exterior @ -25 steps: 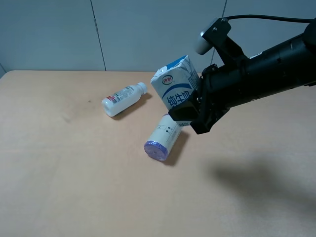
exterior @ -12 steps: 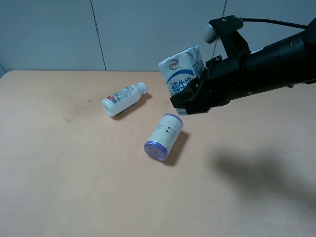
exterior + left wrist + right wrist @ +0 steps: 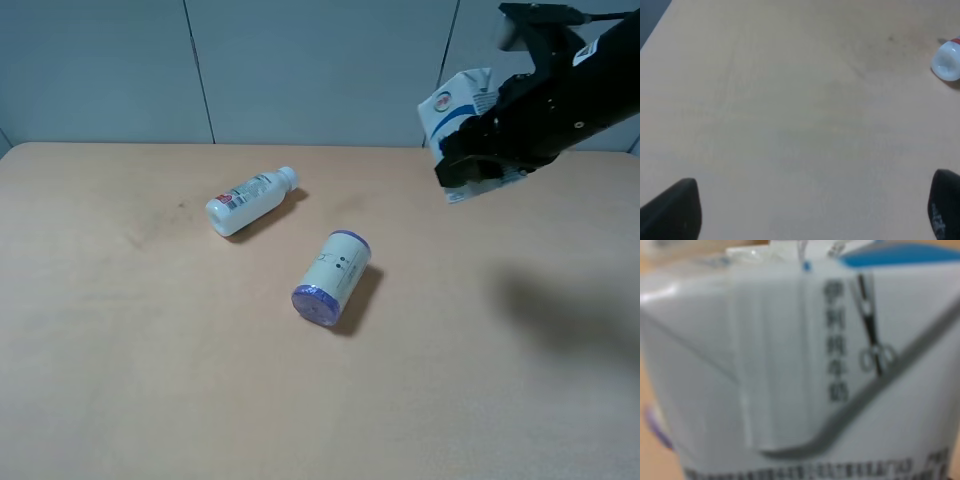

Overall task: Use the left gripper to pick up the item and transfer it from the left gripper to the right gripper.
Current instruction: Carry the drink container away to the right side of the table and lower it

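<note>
The item, a white drink carton with blue printing, hangs in the air at the upper right, above the table's far edge. My right gripper, on the bulky black arm, is shut on it. The carton fills the right wrist view, blurred and very close, and hides the fingers there. My left gripper does not show in the exterior view. In the left wrist view its two black fingertips stand wide apart and empty over bare table.
A white plastic bottle lies on its side at the table's back middle; its base shows in the left wrist view. A white cylinder with purple ends lies mid-table. A grey wall backs the tan table.
My right arm has carried the carton up and to the right, away from above the cylinder. The bottle and the cylinder have not moved.
</note>
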`<state>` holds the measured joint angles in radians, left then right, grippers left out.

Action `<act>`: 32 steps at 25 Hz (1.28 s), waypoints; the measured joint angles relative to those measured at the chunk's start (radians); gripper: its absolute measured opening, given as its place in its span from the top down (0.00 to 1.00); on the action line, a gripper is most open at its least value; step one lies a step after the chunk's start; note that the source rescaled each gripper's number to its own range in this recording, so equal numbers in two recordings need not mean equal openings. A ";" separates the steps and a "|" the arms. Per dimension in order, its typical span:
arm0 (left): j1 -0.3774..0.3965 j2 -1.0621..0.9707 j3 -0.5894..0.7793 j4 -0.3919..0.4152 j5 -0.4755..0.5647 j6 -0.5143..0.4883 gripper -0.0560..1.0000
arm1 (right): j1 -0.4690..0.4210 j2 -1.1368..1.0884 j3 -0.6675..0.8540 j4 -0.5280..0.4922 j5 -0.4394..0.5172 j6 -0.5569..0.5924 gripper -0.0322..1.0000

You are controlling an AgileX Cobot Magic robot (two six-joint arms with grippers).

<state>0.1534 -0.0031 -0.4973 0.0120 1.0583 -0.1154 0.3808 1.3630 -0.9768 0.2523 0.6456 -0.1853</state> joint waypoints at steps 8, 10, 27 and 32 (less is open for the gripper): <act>0.000 0.000 0.000 0.000 0.000 0.000 0.16 | -0.151 0.060 -0.013 -0.113 0.158 0.064 0.94; 0.000 0.000 0.000 0.000 0.000 0.000 0.16 | -0.159 0.092 -0.014 -0.118 0.157 0.066 0.94; 0.000 0.000 0.000 0.000 0.000 0.000 0.16 | -0.159 0.395 -0.015 -0.123 0.041 0.067 0.94; 0.000 0.000 0.000 0.000 0.000 0.000 0.16 | -0.159 0.435 -0.017 -0.123 0.009 0.067 0.94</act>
<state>0.1534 -0.0031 -0.4973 0.0120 1.0583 -0.1154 0.2222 1.7983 -0.9934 0.1295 0.6550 -0.1180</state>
